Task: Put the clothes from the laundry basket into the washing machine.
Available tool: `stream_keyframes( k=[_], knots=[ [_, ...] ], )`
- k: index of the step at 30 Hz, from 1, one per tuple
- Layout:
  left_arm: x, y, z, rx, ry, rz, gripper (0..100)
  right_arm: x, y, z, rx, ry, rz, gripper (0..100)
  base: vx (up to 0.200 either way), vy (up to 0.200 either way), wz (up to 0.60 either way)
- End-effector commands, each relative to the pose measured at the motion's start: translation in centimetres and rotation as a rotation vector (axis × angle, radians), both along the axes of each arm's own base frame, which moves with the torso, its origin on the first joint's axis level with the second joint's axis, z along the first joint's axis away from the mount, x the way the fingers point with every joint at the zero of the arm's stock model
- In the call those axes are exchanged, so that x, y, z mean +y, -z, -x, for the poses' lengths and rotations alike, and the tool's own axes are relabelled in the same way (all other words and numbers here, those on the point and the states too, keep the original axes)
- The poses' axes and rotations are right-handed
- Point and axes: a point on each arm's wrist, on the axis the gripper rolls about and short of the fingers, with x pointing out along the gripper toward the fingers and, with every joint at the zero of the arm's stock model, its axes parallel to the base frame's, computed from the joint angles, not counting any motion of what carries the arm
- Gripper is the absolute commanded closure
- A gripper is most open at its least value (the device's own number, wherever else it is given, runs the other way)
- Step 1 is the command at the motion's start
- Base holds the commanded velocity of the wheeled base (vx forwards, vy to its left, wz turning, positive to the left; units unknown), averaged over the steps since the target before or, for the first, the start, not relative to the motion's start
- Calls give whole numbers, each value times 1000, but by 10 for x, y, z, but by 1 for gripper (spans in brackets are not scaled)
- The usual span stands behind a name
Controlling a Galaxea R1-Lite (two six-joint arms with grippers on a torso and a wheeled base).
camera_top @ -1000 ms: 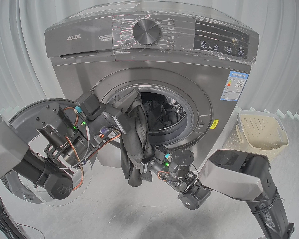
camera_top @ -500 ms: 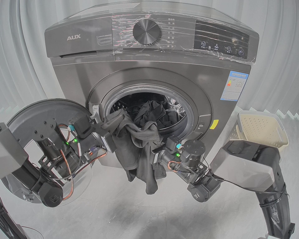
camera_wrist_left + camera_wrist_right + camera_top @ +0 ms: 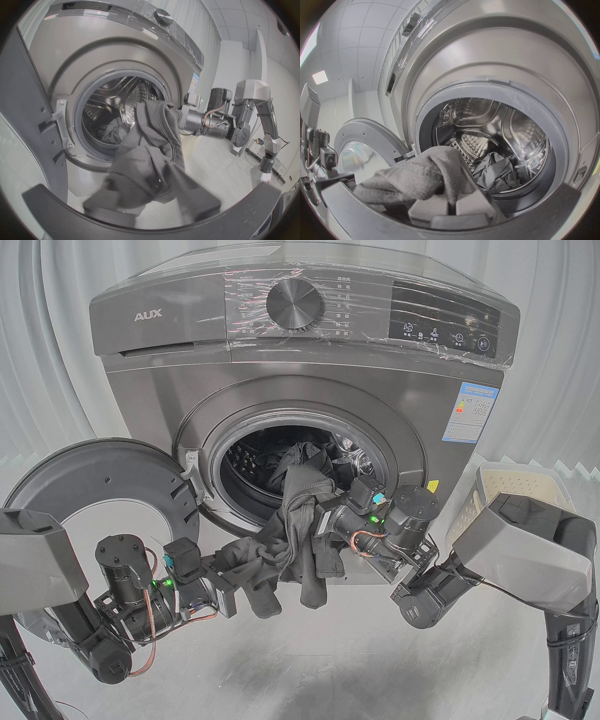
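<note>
A dark grey garment (image 3: 294, 534) hangs over the lower rim of the washing machine (image 3: 300, 384) opening. My right gripper (image 3: 315, 521) is shut on its upper part just in front of the drum; the right wrist view shows the fingers pinching the cloth (image 3: 425, 175) at the gripper (image 3: 451, 209). My left gripper (image 3: 228, 580) sits low, left of the opening, its fingers (image 3: 200, 200) apart with the garment's lower end (image 3: 150, 156) draped across them. More dark clothes (image 3: 275, 459) (image 3: 497, 175) lie inside the drum.
The round door (image 3: 100, 477) stands swung open to the left, just behind the left arm. A cream laundry basket (image 3: 531, 480) sits on the floor at the right, behind the right arm. Grey floor lies open in front.
The left gripper dropped from the opening's left side to just below its lower left rim. The right gripper rose towards the drum mouth, then shut on the garment's top.
</note>
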Motion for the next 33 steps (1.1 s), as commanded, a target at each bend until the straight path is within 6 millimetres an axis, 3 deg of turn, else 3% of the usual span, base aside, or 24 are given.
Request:
stream_keyframes(
  k=[1, 11, 15, 21, 33],
  knots=[
    [-4, 14, -7, 34, 3, -18, 0, 1, -10, 4, -19, -5, -15, 100, 0, 0, 0],
    [-20, 22, -38, -2, -10, 4, 0, 8, -11, 25, -3, -48, -5, 100, 0, 0, 0],
    [-24, 31, -32, 28, 9, -19, 0, 7, -16, 26, -8, -45, -9, 100, 0, 0, 0],
    [-25, 45, -7, 105, 56, -77, 0, -5, -21, 15, -21, -7, -20, 100, 0, 0, 0],
    [-12, 45, 7, 129, 55, -113, 0, -14, -21, 9, -14, 21, -31, 100, 0, 0, 0]
  ],
)
